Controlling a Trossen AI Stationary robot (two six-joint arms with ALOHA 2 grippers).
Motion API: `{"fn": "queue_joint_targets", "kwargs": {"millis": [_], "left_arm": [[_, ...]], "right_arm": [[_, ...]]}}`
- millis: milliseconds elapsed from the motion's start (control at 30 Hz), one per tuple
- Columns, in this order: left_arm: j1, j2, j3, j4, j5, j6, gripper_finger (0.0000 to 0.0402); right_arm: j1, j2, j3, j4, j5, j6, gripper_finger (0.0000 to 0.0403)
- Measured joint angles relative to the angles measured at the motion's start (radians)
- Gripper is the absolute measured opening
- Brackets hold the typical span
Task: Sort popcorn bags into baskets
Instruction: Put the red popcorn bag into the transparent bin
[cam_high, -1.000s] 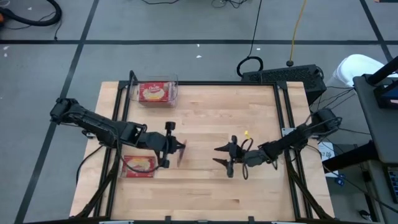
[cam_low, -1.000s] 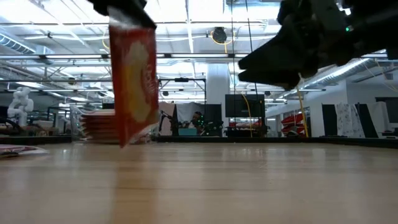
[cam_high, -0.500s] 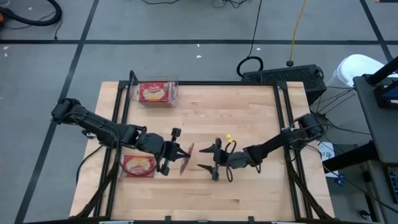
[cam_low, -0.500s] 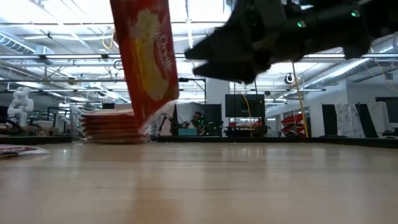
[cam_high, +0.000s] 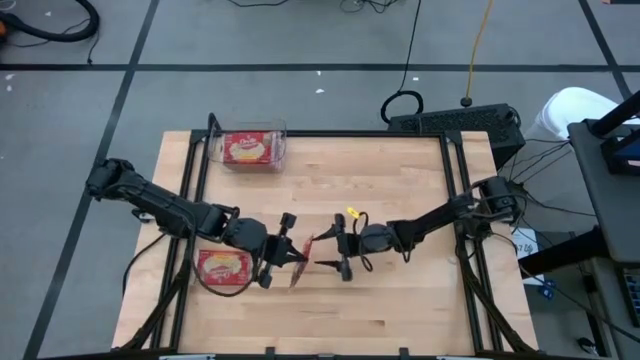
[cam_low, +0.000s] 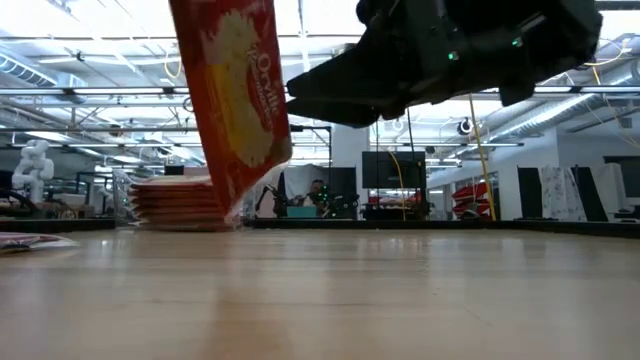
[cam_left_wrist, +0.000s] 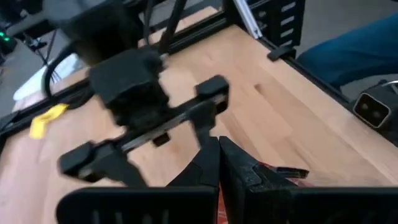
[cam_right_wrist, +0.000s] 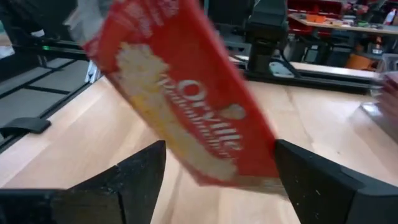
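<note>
Above the middle of the wooden table (cam_high: 400, 190), the left gripper (cam_high: 288, 254) is clenched on a red popcorn bag (cam_high: 303, 261), holding it in the air with its long axis hanging down, slightly tilted. The right gripper (cam_high: 335, 252) faces it from just beside, fingers (cam_right_wrist: 134, 177) spread wide to either side of the bag's lower end, not yet touching; a handover looks likely.

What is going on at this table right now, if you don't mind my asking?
The left tool is shut on a red popcorn bag, holding it up above mid-table. The right tool faces it wide open, its fingers on either side of the bag, apparently for a handover. Another bag lies flat by the left arm; a stack sits in the clear basket.
</note>
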Motion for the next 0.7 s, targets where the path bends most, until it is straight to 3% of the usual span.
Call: {"fn": "queue_joint_targets", "kwargs": {"millis": [133,400,567,700], "left_arm": [[0.001,0.012,0.003,0.045,0.015,0.011,0.0004],[0.002,0.013,0.000,0.062,0.028,0.044,0.0005],[0.005,0.013,0.000,0.078,0.028,0.066,0.0004],[0.014,0.013,0.000,0.072,0.028,0.065,0.0003]], "right_arm": [[-0.038,0.000,0.000,0.002,-0.030,-0.027,0.0292],[-0.066,0.011,0.000,0.008,-0.302,-0.062,0.0277],[-0.059,0.055,0.000,0.020,-0.348,-0.051,0.0237],[-0.051,0.086,0.000,0.044,-0.349,-0.051,0.0177]]}}
